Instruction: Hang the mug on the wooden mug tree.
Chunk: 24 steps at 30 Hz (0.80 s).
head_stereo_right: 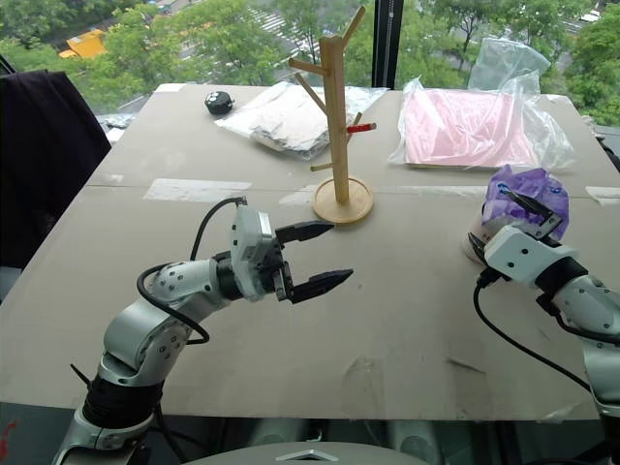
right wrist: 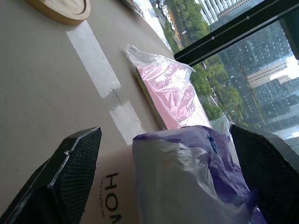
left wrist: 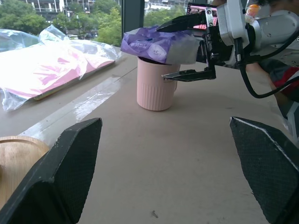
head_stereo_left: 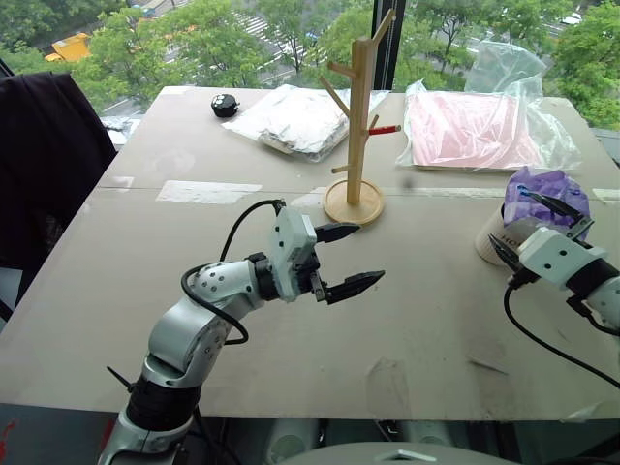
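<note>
The mug (head_stereo_left: 487, 240) stands upright near the table's right edge, with a crumpled purple-and-white plastic bag (head_stereo_left: 548, 184) stuffed in its mouth. My right gripper (head_stereo_left: 515, 221) is open at the mug's top. One finger runs over the bag (left wrist: 154, 44) and the other lies beside the mug's (left wrist: 153, 86) rim, with gaps showing on both sides in the right wrist view. The wooden mug tree (head_stereo_left: 359, 116) stands at the table's middle back, with a small red item on one of its right-hand pegs. My left gripper (head_stereo_left: 369, 254) hovers open and empty in front of the tree's base, pointing towards the mug.
A pink sheet in clear plastic (head_stereo_left: 467, 128) lies at the back right, a bagged silvery item (head_stereo_left: 295, 118) and a small black object (head_stereo_left: 225, 105) at the back left. A dark cloth (head_stereo_left: 44, 155) hangs beside the table's left edge. Pale tape strips (head_stereo_left: 207, 192) cross the table.
</note>
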{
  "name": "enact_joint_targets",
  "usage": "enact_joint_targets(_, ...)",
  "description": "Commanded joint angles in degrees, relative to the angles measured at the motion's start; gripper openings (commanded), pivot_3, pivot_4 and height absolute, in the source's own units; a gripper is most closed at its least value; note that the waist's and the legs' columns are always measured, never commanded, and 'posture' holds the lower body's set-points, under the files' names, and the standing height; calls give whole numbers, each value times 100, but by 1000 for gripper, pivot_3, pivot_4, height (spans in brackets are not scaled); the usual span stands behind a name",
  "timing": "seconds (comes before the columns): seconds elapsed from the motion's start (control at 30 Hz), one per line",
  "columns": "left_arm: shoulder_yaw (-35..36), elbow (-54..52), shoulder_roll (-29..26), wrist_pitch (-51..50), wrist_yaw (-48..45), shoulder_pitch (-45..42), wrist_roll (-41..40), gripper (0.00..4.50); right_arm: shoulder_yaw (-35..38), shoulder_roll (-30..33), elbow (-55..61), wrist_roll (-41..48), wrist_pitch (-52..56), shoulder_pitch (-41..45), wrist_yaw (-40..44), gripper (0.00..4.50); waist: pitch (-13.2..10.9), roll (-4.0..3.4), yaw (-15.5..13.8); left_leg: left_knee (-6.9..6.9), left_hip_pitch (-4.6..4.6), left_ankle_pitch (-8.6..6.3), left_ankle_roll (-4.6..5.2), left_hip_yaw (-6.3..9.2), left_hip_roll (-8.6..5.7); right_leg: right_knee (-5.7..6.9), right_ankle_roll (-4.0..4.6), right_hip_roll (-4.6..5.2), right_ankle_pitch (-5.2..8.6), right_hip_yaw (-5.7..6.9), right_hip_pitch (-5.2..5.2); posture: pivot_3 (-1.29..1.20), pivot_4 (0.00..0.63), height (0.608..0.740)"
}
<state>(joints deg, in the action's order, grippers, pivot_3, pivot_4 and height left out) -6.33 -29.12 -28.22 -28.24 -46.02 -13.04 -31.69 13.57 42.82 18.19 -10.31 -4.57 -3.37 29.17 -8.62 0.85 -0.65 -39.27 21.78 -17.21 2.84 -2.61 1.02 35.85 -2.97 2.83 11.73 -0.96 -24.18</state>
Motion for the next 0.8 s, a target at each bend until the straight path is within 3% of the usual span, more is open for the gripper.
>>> enact_joint_targets(0.03, 50, -382, -51, 6, 11, -12, -119, 4500, -2, 161, -14, -334, -136, 132, -139, 3937, 0, 0, 0, 0, 0, 0, 0, 0, 0, 0, 0, 0, 0, 0, 0, 0, 150, 740)
enact_joint_targets(0.1, 56, -392, -52, -7, 21, -26, -128, 4500, -40, 212, -64, -457, -224, 154, -154, 3290, 0, 0, -1, 0, 0, 0, 0, -2, 0, 0, 0, 1, 0, -1, 0, 0, 150, 740)
enact_joint_targets(0.13, 57, -390, -49, -10, 25, -34, -129, 4500, -49, 224, -76, -488, -252, 161, -163, 2690, 0, 0, 0, 0, 0, 0, -1, -2, 0, 0, 0, 1, 0, -2, 0, 0, 150, 740)
enact_joint_targets(0.33, 35, -296, -6, -6, 33, -138, -105, 4500, -49, 191, -88, -571, -329, 228, -226, 133, 0, 0, 2, 0, 0, 1, -1, -1, -1, 1, 0, 0, 0, -1, 0, 0, 150, 740)
enact_joint_targets(0.8, -81, -255, 89, -59, 0, -333, -126, 4500, 378, 328, -3, -633, -326, 365, -450, 61, 0, 0, -2, -1, 0, 1, -1, -1, -1, 1, 0, 0, 0, -2, 0, 0, 150, 740)
